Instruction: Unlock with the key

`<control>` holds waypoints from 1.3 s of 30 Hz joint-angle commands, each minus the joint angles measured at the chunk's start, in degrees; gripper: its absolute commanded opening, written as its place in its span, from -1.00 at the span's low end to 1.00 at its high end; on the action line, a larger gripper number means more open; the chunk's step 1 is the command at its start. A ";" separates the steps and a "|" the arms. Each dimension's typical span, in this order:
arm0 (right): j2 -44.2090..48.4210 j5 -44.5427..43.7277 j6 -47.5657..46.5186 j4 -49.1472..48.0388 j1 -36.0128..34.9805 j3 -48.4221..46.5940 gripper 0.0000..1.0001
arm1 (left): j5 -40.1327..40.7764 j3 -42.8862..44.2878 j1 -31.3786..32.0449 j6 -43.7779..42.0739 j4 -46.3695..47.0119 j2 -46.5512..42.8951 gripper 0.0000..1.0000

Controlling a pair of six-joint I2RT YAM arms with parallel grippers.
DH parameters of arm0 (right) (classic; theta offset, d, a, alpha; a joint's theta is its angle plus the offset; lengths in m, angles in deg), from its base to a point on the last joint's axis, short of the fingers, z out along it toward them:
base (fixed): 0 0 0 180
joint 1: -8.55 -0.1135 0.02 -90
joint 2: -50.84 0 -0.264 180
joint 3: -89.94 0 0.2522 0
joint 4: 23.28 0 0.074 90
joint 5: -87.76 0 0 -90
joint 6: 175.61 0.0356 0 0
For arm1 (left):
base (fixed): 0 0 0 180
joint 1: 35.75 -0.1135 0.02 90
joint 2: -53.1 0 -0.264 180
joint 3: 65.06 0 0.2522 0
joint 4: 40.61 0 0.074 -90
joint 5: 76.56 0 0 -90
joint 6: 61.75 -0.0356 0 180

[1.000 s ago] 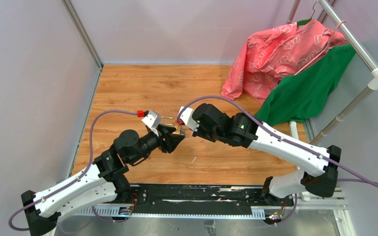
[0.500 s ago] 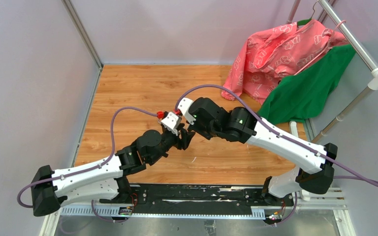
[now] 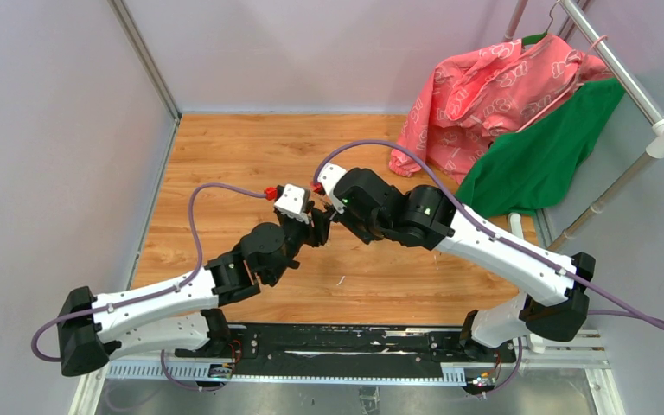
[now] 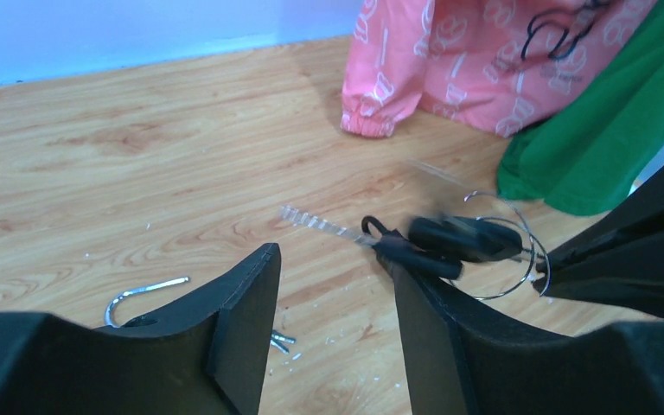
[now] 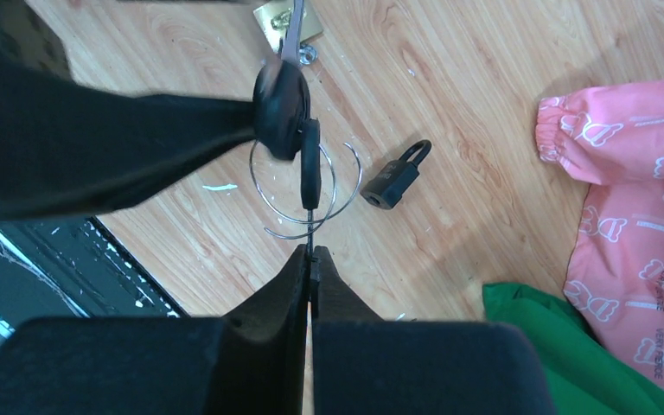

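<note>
**Keys in right gripper, both padlocks on the table**

Right gripper is clamped tight on the keys; can't tell whether it grips the ring or a blade. The black key heads stick out past its tips, above the wooden table. Left gripper is about half wide with nothing between the jaws; one finger touches a key head. A small black padlock lies near the ring. A brass padlock lies farther off, cut by the frame edge.
</note>
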State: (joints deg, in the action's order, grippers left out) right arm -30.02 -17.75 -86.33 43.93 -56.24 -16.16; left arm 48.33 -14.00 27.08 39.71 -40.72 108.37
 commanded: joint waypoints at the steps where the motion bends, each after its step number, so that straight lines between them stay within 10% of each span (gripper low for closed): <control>1: -0.19 -0.88 2.53 3.96 0.84 1.53 -1.00 | 4.56 0.35 0.02 3.76 4.19 -4.97 0.10; 10: -0.58 1.19 1.86 3.91 1.32 2.45 -1.00 | 3.04 1.80 -0.55 9.12 -1.24 -10.39 0.13; 18: -1.57 3.52 0.97 6.79 2.91 1.82 -1.00 | -21.88 2.83 -0.59 -2.87 -5.79 -6.70 0.15; 36: 1.17 21.70 5.15 13.05 11.45 -3.57 -1.00 | -30.21 -13.16 0.01 -30.61 20.59 -11.88 0.23; 39: 1.61 22.19 5.08 13.41 11.45 -2.73 -1.00 | -34.23 -12.58 0.08 -35.29 21.22 -11.07 0.51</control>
State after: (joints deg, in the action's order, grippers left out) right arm -30.05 2.01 -81.95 53.77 -45.36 -18.08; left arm 20.03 -27.00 26.75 15.02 -25.64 97.33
